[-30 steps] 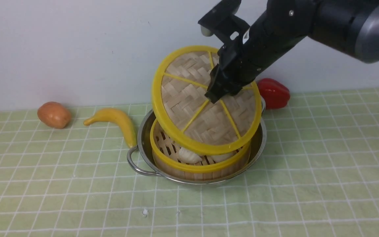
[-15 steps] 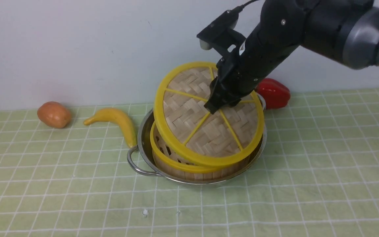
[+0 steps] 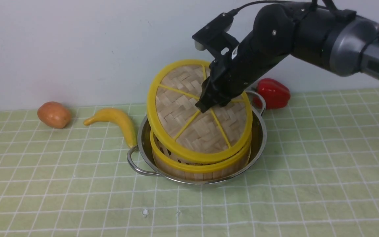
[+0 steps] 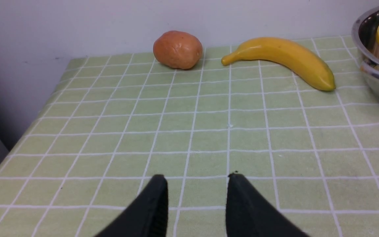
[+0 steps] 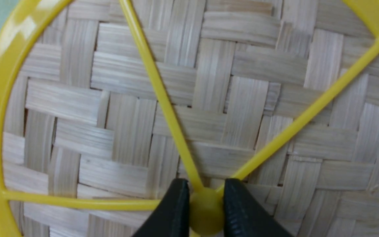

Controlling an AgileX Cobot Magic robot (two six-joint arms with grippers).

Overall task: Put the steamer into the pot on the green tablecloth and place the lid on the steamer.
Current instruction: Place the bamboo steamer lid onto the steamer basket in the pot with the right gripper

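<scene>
Front cam: on robot's side, btw the arms, looking fwd & slightly down over the green tablecloth (image 3: 308, 164) to the wall (image 3: 77, 49); mid-range, whole scene in shot.
Left wrist cam: low over the cloth, facing along it twd the wall; left gripper (image 4: 197, 177) tips poke in at frame edge, potato (image 4: 178, 49) & banana (image 4: 285, 59) ahead, pot (image 4: 378, 85) clipped at one side.
Right wrist cam: v. close, staring straight onto the lid (image 5: 209, 82); weave fills the frame, right gripper (image 5: 206, 184) tips at the edge.
Shared, front + left wrist: potato, banana, pot rim, cloth, wall.
Shared, front + right wrist: lid, right gripper tips.
</scene>
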